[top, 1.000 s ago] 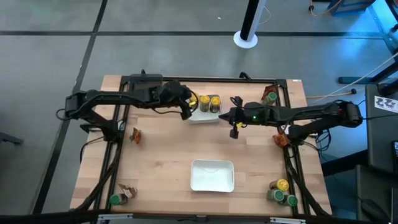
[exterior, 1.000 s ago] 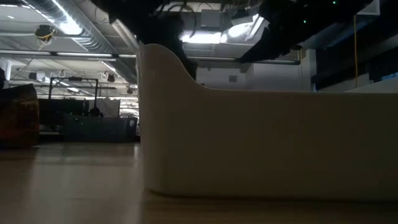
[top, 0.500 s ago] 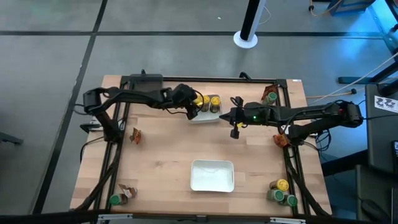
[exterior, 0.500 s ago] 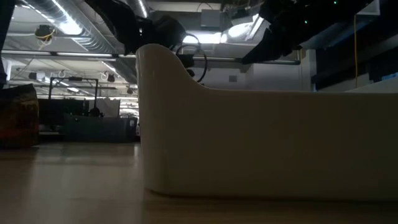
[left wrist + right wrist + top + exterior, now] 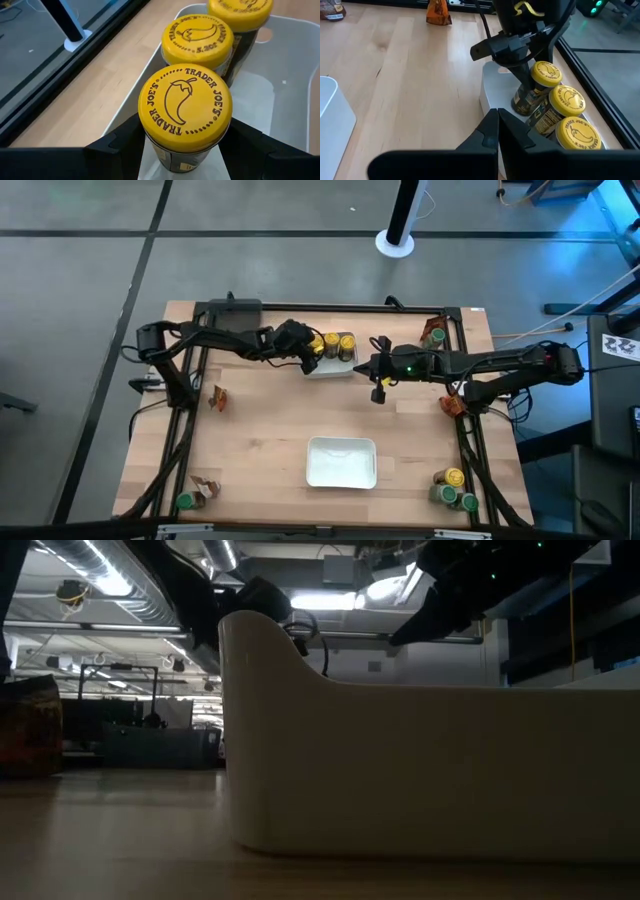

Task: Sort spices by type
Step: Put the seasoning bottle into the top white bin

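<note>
Three jars with yellow lids are at the far white tray (image 5: 335, 368). My left gripper (image 5: 305, 352) is shut on the leftmost jar (image 5: 185, 107) at the tray's left end. This jar also shows in the right wrist view (image 5: 540, 75). The other two jars (image 5: 197, 37) (image 5: 240, 7) stand upright in the tray beside it. My right gripper (image 5: 378, 390) is shut and empty. It hovers just right of the far tray, with its fingers (image 5: 490, 130) pressed together. My left gripper pinches the jar's side wall just under the yellow lid (image 5: 159, 150) between its two fingers (image 5: 125, 145). The fingers come from above, slanting down from the table's left. The jar is tilted, with its base (image 5: 521, 106) low in the tray's left end.
A second white tray (image 5: 341, 462) lies near the front middle. Brown-orange packets lie at the left (image 5: 218, 398), front left (image 5: 207, 488) and right (image 5: 450, 405). Green-lidded jars stand at the front left (image 5: 185, 502) and front right (image 5: 468, 502), the latter beside a yellow-lidded one (image 5: 453, 477).
My left arm has swung in from the table's left. Its gripper has come down at the far tray's left end, carrying the yellow-lidded jar. My right gripper has kept still.
</note>
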